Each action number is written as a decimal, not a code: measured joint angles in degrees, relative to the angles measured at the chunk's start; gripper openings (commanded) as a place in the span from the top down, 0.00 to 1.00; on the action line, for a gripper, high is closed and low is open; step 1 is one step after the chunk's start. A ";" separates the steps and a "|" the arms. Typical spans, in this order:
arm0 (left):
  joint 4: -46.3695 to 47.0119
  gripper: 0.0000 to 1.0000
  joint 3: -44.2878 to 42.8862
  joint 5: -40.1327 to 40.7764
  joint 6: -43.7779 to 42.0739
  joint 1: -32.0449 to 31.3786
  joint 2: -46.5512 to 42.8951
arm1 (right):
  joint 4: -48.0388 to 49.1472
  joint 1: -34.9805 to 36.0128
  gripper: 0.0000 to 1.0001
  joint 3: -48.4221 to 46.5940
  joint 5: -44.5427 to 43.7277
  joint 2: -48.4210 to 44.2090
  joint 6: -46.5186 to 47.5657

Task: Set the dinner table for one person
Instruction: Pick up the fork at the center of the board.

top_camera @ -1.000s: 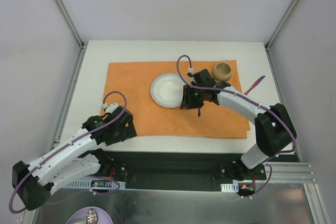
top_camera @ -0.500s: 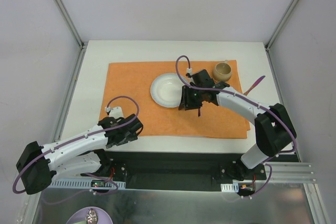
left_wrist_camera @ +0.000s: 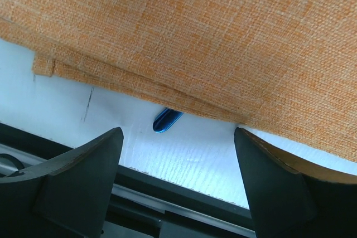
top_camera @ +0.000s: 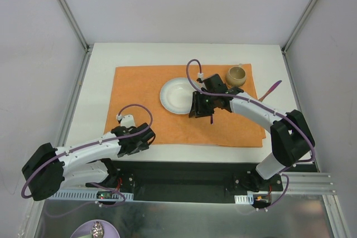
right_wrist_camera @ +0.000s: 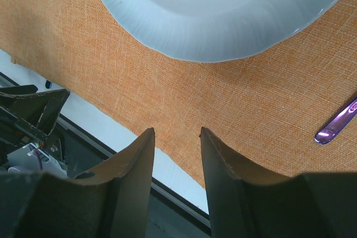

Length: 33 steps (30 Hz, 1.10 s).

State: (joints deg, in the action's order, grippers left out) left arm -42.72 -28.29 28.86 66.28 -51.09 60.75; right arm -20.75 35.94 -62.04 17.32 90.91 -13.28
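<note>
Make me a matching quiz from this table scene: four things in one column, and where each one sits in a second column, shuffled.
Things
1. white plate
2. tan cup
3. purple utensil
4. small blue object

Places
A. poking out from under the near edge of the orange placemat
B. at the placemat's far right corner
C. near the middle of the placemat
D. at the placemat's right edge, reaching out onto the dinner table

Pairs: 1-C, 2-B, 3-D, 4-A
</note>
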 measured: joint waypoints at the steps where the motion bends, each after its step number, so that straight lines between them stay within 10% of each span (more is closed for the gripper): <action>1: 0.46 0.19 0.00 -0.04 -0.20 0.00 0.02 | -0.02 0.02 0.59 0.00 0.02 0.00 -0.07; 15: 5.07 0.15 -5.40 0.13 -6.62 0.02 10.01 | -0.02 0.20 0.59 -0.09 0.17 0.00 -0.79; 33: 16.13 0.18 3.56 -2.82 -8.55 3.23 -1.57 | -0.02 0.20 0.59 -0.09 0.79 0.37 -1.07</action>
State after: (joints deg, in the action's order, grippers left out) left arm -26.59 -24.73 26.04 57.74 -47.86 59.18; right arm -20.78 36.14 -62.13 18.11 91.29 -14.35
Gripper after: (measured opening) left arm 0.846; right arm 0.413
